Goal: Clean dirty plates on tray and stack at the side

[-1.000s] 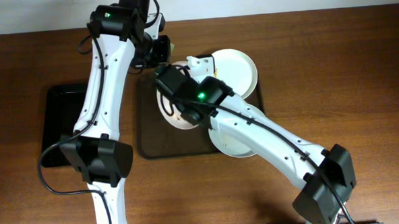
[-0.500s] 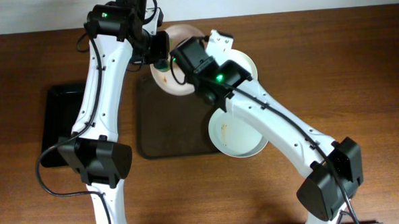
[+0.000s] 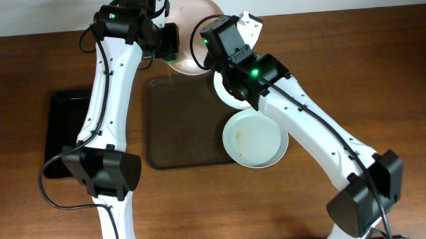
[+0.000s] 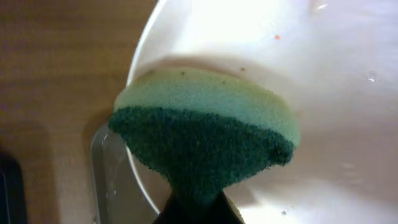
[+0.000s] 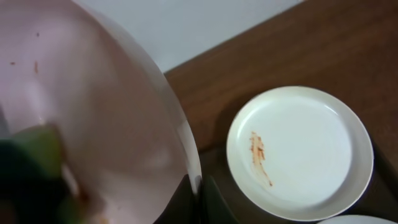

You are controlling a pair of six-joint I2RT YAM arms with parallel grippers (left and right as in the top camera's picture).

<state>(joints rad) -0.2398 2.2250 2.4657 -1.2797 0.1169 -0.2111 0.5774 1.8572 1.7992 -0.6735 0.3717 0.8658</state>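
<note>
The right pincer (image 5: 200, 198) is closed on the rim of the raised plate (image 3: 194, 23), which hangs tilted above the desk (image 3: 384, 69) at the upper centre of the overhead frame, just past the far edge of the dark brown tray (image 3: 177, 128). The left pincer (image 4: 196, 210) is clamped on a green sponge (image 4: 205, 137) that presses on the plate's face near its left rim. The raised plate is white with a few red-brown specks, round and so without a long axis, its hollow face turned to the sponge, while 2 more lie flat on the tray's right part: the smeared plate (image 3: 253, 138) and the half-hidden plate (image 3: 226, 94) under the right arm.
</note>
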